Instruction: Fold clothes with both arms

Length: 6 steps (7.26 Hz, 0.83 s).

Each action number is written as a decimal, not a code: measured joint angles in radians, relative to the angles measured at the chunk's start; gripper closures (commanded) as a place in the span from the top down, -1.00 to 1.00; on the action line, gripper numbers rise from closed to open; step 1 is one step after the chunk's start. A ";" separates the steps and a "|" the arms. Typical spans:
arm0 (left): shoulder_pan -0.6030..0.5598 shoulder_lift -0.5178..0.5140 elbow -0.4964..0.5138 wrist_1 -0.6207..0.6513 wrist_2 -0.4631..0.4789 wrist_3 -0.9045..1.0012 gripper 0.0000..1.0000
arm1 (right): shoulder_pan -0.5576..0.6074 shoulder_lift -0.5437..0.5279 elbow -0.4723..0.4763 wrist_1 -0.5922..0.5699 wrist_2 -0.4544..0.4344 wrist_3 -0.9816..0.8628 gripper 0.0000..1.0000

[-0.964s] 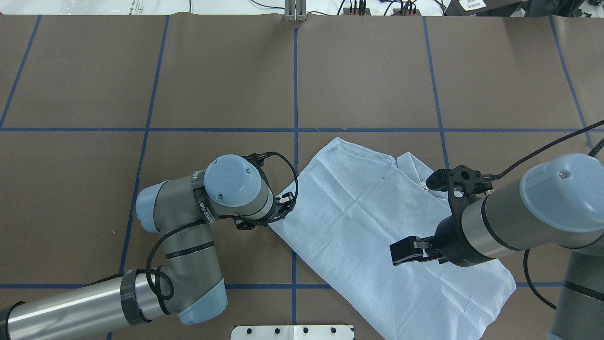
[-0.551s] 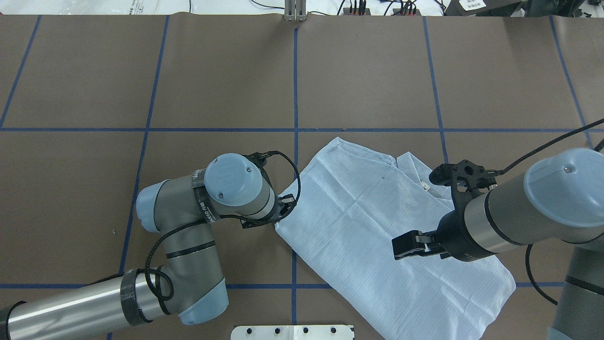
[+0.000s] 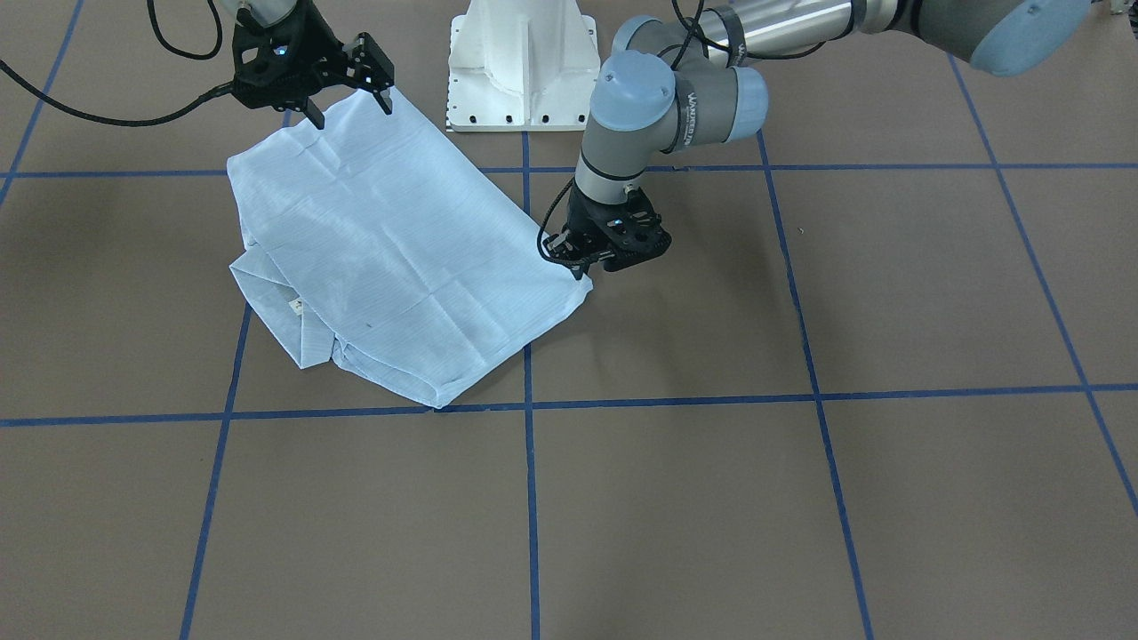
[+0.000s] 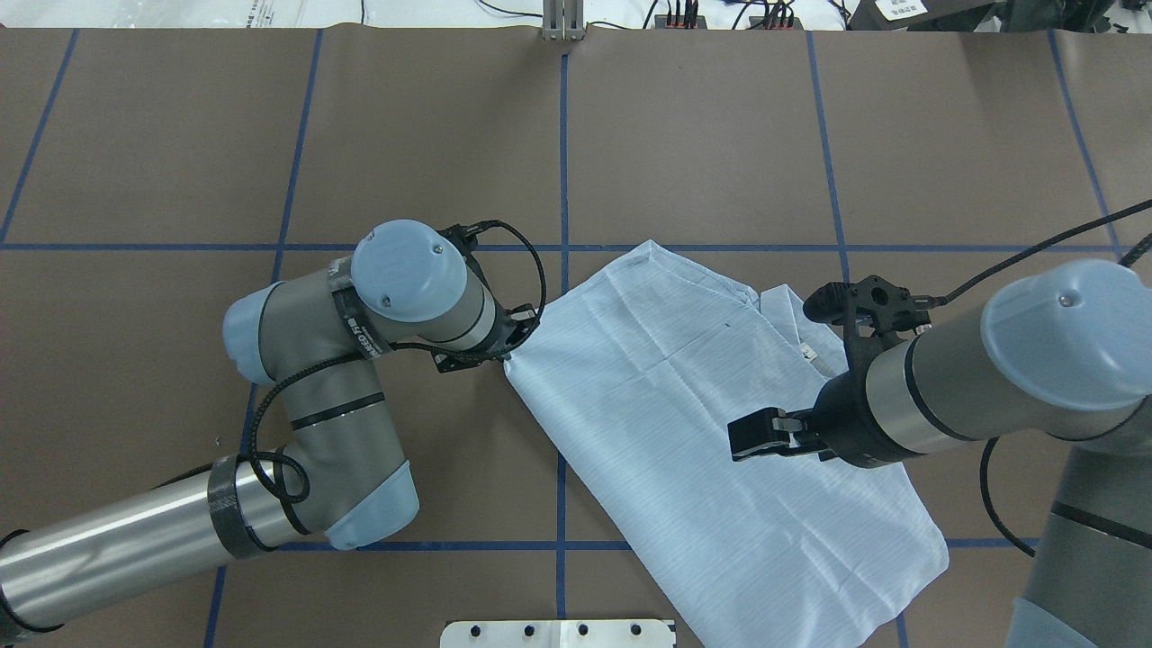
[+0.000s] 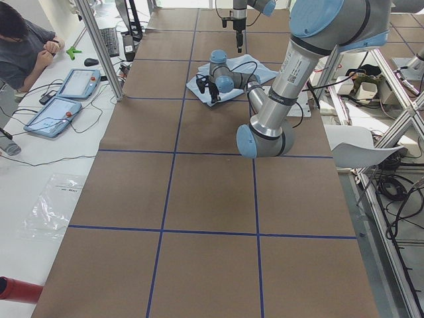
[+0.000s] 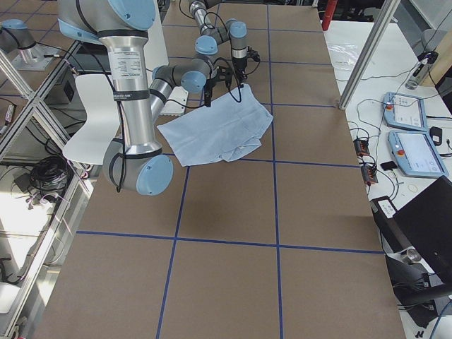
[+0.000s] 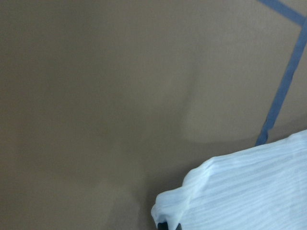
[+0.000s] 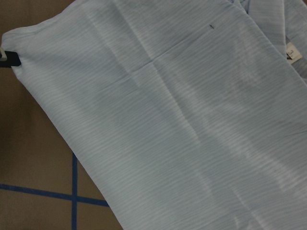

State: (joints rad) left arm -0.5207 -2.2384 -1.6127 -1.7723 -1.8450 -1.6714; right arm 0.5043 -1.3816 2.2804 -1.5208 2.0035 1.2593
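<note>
Shirt [image 4: 666,405] lies flat on desk [image 4: 405,135], mostly right of centre, before pedestal base [image 3: 524,62]. Neck label [image 4: 807,353] on shirt's far right side, away from robot. Left gripper [image 3: 582,267] at shirt's left corner, jaws closed on cloth. Right gripper [image 3: 349,107] above shirt's right half, jaws apart.

The left arm [image 4: 346,459] and right arm [image 4: 936,405] are made of matt grey joint housings and polished silver tubes. Round light-blue caps [image 4: 409,270] with small screws close the joints. A braided black cable [image 4: 1044,253] runs along each arm. Dark tape [image 4: 232,508] wraps the left arm's tube, and a black band with white lettering [image 4: 353,317] rings its wrist. The left end effector [image 3: 582,267] and right end effector [image 3: 349,111] are black, each with two fingers.
</note>
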 measured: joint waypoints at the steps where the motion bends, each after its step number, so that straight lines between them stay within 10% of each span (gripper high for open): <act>1: -0.039 -0.005 0.011 0.000 0.000 0.037 -1.00 | 0.012 0.033 -0.026 0.000 -0.020 0.000 1.00; 6: -0.200 -0.184 0.362 -0.168 0.010 0.246 -1.00 | 0.052 0.121 -0.075 0.001 -0.082 0.000 1.00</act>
State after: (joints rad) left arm -0.7210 -2.4228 -1.2505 -1.9404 -1.8354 -1.4252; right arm 0.5561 -1.2602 2.2051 -1.5202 1.9220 1.2591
